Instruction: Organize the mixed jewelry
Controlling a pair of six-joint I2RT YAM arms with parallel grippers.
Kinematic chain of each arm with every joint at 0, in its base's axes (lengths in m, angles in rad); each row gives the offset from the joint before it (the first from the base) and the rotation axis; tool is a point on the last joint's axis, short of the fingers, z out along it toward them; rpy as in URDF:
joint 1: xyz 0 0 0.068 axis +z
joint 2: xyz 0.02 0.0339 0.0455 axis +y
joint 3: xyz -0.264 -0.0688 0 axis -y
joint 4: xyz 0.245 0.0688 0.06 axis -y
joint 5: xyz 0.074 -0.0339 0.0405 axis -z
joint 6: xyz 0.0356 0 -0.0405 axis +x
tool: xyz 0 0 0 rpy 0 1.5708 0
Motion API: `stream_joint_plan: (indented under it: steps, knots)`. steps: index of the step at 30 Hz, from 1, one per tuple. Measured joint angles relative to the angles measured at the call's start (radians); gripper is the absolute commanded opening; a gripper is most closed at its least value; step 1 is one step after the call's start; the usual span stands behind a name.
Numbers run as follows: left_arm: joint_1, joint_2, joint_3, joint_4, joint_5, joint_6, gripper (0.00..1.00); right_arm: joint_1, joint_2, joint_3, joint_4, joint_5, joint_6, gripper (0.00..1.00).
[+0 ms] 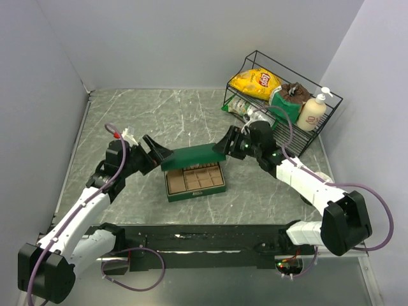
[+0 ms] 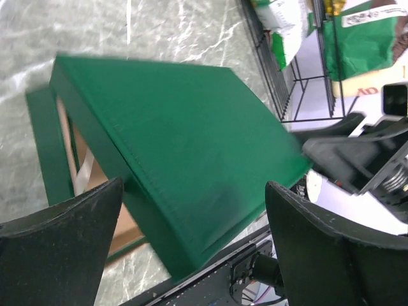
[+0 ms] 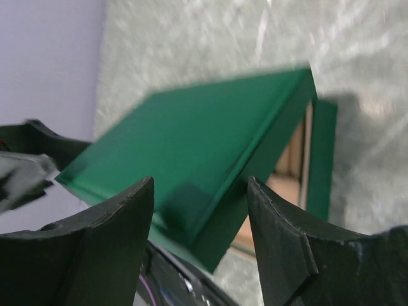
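Note:
No silvery jewelry shows in any view. A green box with tan compartments sits mid-table, its green lid raised partway over the back of it. My left gripper is open at the lid's left end. In the left wrist view the lid fills the gap between the spread fingers. My right gripper holds the lid's right end. In the right wrist view the lid's corner lies between the fingers, with tan compartments under it. The lid is blurred, and I cannot tell whether the left fingers touch it.
A black wire rack stands at the back right with a yellow chips bag, a green bag and a pump bottle. Grey walls close the left, back and right. A black rail runs along the near edge.

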Motion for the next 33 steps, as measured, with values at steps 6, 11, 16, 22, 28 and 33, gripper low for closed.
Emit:
stream_joint_plan:
  steps: [6,11,16,22,28,33]
  knots:
    - [-0.013,-0.007,-0.03,0.0,-0.019,-0.031,0.99,0.021,0.006,-0.057,-0.064,-0.005,0.002,0.66]
    - [-0.018,-0.031,-0.039,0.029,-0.018,-0.037,0.99,0.024,0.006,-0.101,-0.072,-0.01,0.006,0.66]
    - [-0.019,-0.058,-0.048,0.011,-0.028,-0.031,0.98,0.024,0.005,-0.119,-0.09,-0.002,0.005,0.68]
    - [-0.019,-0.083,-0.047,-0.042,-0.087,0.013,0.97,0.024,0.002,-0.117,-0.134,0.029,-0.028,0.74]
    - [-0.019,-0.039,-0.027,-0.114,-0.156,0.071,0.96,0.024,0.018,-0.077,-0.21,0.047,-0.098,0.85]
    - [-0.019,0.005,-0.019,-0.126,-0.184,0.106,0.96,0.024,0.076,-0.019,-0.251,0.043,-0.163,0.88]
